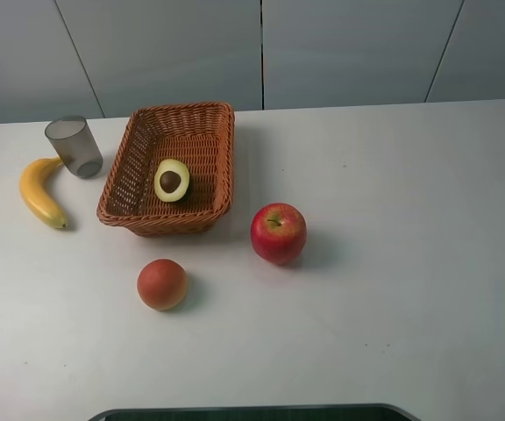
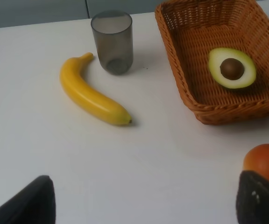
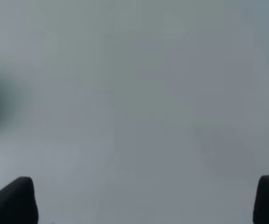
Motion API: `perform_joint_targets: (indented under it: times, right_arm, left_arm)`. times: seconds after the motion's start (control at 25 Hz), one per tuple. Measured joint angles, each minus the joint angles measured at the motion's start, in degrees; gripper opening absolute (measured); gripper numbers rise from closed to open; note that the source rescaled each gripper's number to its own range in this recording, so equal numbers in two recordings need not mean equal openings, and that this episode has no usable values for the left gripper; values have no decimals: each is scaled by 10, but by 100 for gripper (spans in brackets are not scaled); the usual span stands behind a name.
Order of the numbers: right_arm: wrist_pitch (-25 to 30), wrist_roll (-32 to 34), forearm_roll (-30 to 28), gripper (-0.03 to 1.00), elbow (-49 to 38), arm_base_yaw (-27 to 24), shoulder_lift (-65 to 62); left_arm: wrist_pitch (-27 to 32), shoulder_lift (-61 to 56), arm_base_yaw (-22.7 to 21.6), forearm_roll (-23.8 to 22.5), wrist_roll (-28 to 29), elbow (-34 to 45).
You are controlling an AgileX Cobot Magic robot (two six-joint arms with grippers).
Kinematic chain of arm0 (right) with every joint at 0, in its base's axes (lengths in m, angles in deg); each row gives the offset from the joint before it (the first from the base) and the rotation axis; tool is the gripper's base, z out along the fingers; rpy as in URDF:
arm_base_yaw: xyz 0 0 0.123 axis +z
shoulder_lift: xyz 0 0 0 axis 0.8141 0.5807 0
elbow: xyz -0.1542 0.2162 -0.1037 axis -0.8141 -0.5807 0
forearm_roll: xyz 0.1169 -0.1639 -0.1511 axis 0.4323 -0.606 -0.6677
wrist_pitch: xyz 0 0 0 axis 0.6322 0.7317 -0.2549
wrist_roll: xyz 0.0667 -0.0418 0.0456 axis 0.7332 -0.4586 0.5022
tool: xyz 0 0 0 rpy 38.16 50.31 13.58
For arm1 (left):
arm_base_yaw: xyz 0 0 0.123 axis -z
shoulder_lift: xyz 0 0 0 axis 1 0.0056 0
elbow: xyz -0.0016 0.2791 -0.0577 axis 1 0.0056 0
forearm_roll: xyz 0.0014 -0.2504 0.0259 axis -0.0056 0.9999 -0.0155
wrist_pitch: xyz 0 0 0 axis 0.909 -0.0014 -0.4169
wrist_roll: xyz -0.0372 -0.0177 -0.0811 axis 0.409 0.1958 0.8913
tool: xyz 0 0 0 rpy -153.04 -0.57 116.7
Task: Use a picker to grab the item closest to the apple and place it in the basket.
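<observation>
Both sets of jaws are spread and empty. Your avocado half already lies in the basket, so watch you don't wrongly grab the orange fruit on the desk, near the apple.

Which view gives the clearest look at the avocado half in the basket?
The left wrist view: the avocado half is large, its pit plain, lying in the basket. The exterior high view shows it smaller. The right wrist view shows none of it.
</observation>
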Motion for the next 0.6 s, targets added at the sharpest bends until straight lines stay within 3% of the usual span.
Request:
perform_joint_targets:
  times: [0.6]
  right_arm:
    - [6,-34,-31,100,-39,0,-366]
  left_arm:
    - [0,0,0,0,0,0]
